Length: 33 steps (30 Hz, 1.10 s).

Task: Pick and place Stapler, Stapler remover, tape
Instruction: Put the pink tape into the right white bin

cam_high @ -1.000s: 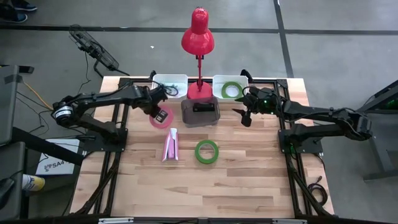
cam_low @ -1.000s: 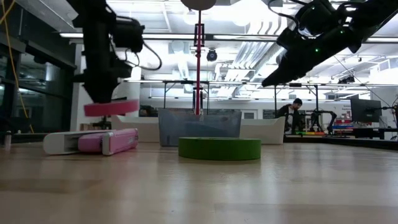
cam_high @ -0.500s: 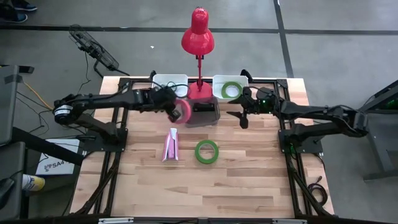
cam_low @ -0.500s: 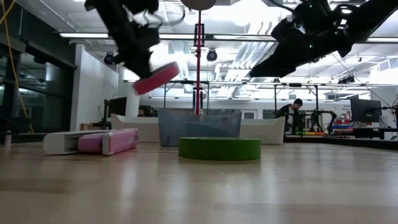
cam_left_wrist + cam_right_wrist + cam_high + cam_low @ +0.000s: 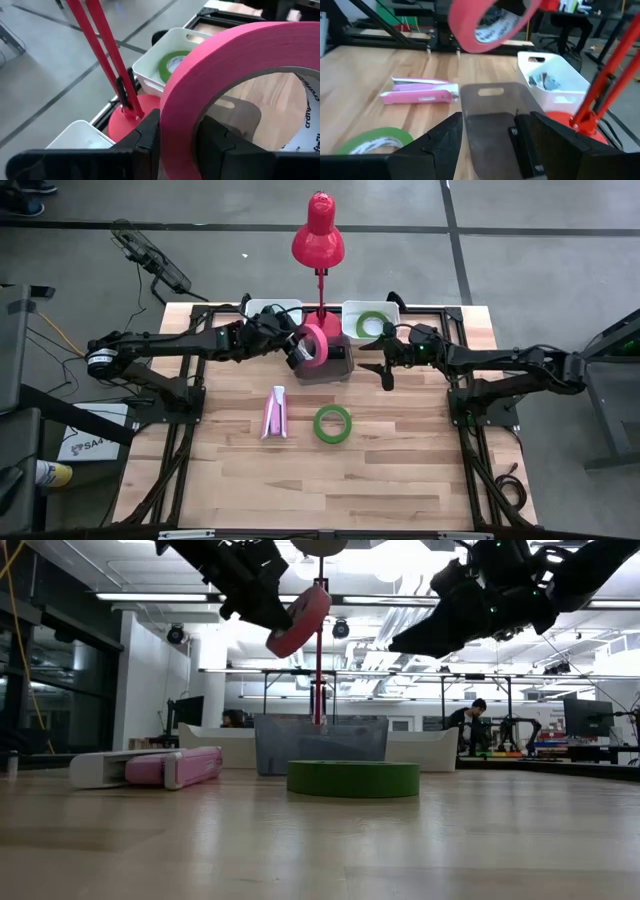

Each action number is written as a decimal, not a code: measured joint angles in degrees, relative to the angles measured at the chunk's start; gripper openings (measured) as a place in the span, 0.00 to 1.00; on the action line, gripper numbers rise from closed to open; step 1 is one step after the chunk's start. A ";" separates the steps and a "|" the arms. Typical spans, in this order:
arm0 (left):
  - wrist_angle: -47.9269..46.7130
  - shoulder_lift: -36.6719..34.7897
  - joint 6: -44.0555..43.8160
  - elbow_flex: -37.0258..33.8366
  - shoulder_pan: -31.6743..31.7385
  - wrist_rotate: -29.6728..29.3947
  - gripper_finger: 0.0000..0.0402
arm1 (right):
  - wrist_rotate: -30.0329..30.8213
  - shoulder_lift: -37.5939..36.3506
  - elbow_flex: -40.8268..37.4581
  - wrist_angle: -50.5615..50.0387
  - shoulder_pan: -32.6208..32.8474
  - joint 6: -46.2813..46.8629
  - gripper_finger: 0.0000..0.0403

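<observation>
1. My left gripper (image 5: 300,348) clamps the pink tape (image 5: 315,345), tilted, above the grey bin (image 5: 335,368).
2. My right gripper (image 5: 385,370), fingers apart and empty, hovers right of the bin.
3. Green tape (image 5: 333,423) lies beside the pink stapler (image 5: 274,412).

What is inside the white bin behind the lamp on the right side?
A green tape ring lies inside the right white bin. In the left wrist view the pink tape covers part of the ring; nothing else shows.

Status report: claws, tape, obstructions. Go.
Left claw shut on pink tape, raised over grey bin. Right claw open, empty, beside bin. Red lamp stands close behind.
</observation>
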 joint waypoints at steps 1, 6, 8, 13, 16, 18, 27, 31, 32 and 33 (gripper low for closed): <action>0.26 0.02 0.09 0.00 0.00 -0.25 0.20 | -0.01 0.00 0.00 0.38 0.35 -0.09 0.55; 0.42 0.07 1.14 0.00 0.00 -0.45 0.20 | -0.09 0.55 0.00 3.65 1.91 -1.63 0.55; 0.46 0.07 2.05 0.00 0.00 -0.48 0.20 | -0.70 1.95 0.00 7.86 2.21 -1.50 0.55; 2.25 2.23 2.70 -0.02 0.00 -0.83 0.20 | -1.37 8.26 0.00 19.21 3.16 0.14 0.55; 5.16 3.71 4.46 0.00 0.00 -0.89 0.20 | -1.04 12.11 0.00 24.17 3.23 0.45 0.55; 5.46 4.34 5.14 0.00 0.00 -0.96 0.20 | -1.17 14.36 0.26 27.64 3.04 1.71 0.55; 7.76 4.90 7.31 -0.02 0.00 -0.32 0.20 | -5.14 21.48 4.78 31.31 2.71 2.52 0.55; 7.89 4.90 8.49 -0.02 0.00 -0.20 0.20 | -8.38 23.47 7.37 31.14 2.64 2.62 0.55; 7.73 4.90 8.51 -0.02 0.00 -0.18 0.20 | -9.13 23.71 7.88 31.00 2.62 2.66 0.55; 7.74 4.90 8.75 -0.02 0.00 -0.01 0.20 | -9.67 23.95 8.28 30.78 2.62 2.66 0.55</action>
